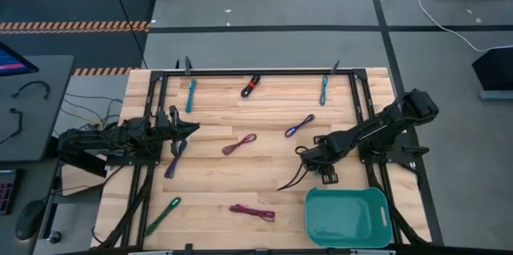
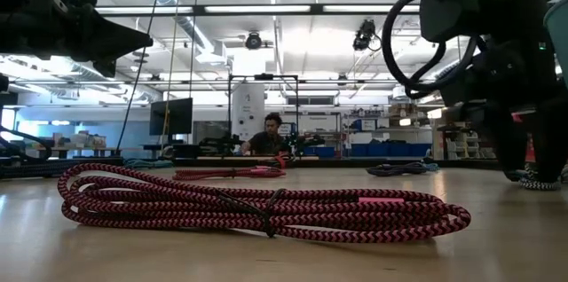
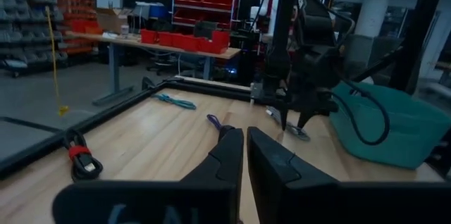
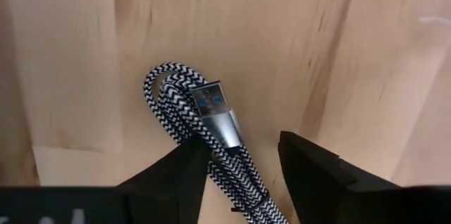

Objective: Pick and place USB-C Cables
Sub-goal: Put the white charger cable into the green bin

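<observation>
- No brand, label or legible writing is seen on any item.
- A pale wooden table (image 1: 264,171) edged by a black frame is shown; a workshop with red bins and a seated person (image 2: 269,136) is seen beyond it.
- The right gripper (image 4: 243,164) is lowered over a black-and-white braided cable (image 4: 187,108), its fingers parted narrowly either side of the bundle, whose silver plug faces up.
- A teal bin (image 1: 347,216) is set at the near right corner, just beside that gripper.
- The left gripper (image 3: 244,150) is held near the left edge with its fingers almost closed, nothing between them.
- Other bundles are scattered: teal (image 1: 191,95), red-black (image 1: 250,86), purple (image 1: 299,125), green (image 1: 163,215), magenta (image 2: 257,207).
- The braided cable is hidden under the arm in the high view.
</observation>
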